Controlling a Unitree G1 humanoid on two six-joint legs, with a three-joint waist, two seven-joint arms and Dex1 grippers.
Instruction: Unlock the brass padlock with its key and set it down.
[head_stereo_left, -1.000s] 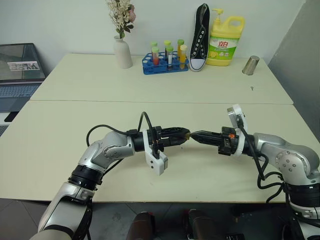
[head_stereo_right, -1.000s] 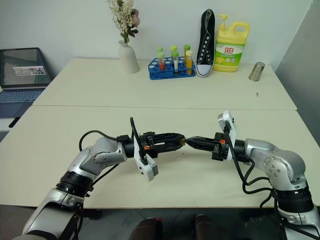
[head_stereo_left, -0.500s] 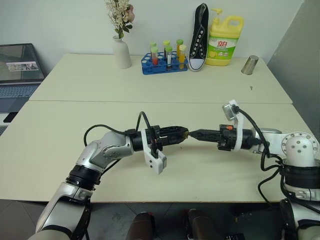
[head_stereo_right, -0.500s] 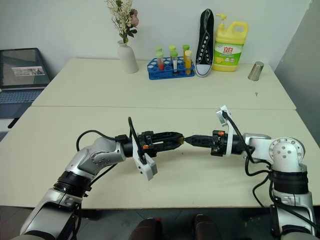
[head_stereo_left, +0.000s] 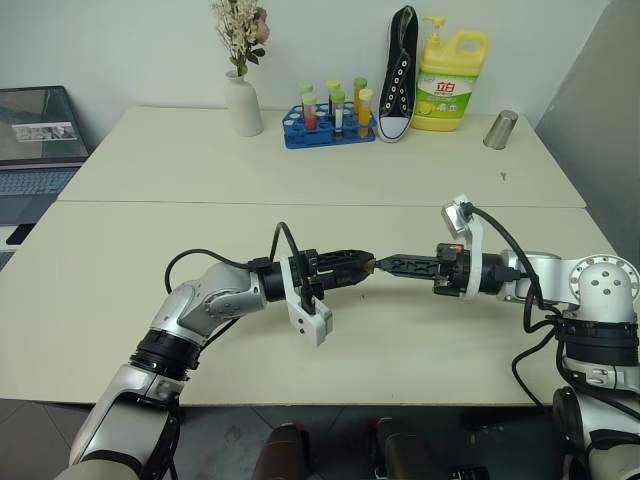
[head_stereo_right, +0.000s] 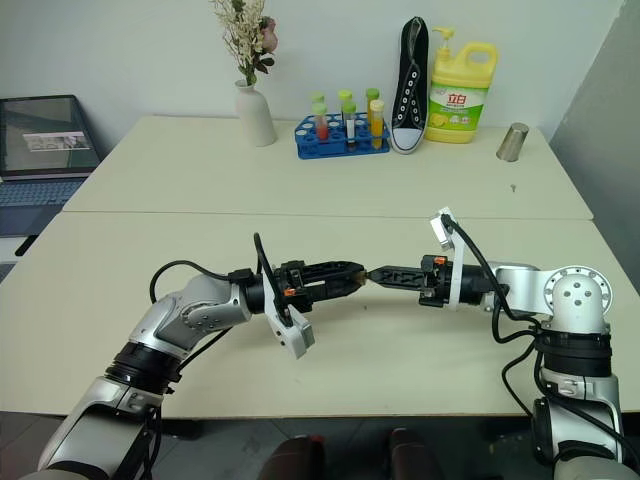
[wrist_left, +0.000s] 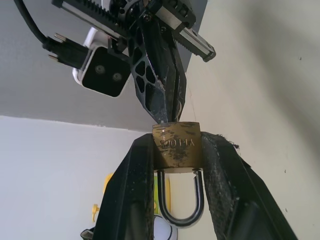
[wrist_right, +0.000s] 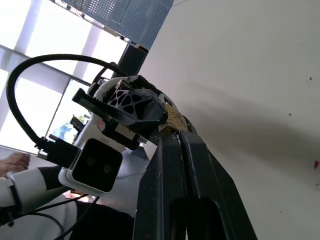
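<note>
Right gripper (head_stereo_left: 385, 265) rolled, pinched shut, key probably hidden | left gripper (wrist_left: 176, 150) clamps brass padlock (wrist_left: 176, 146)

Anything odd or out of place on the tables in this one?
One oddity: a black sneaker stands on end against the wall at the back of the far table, between the test tube rack and the yellow detergent bottle. Nothing looks spilled or damaged.

Two pale tables (head_stereo_left: 300, 160) are standing pushed together, with a thin line showing where they meet. A plain white wall (head_stereo_left: 120, 40) is standing behind them. A grey panel (head_stereo_left: 600, 110) is leaning in at the right. A laptop (head_stereo_left: 35, 135) is sitting open on the left. Soft, even light is falling over the tabletops. Bright windows (wrist_right: 30, 65) are glowing in the right wrist view.
</note>
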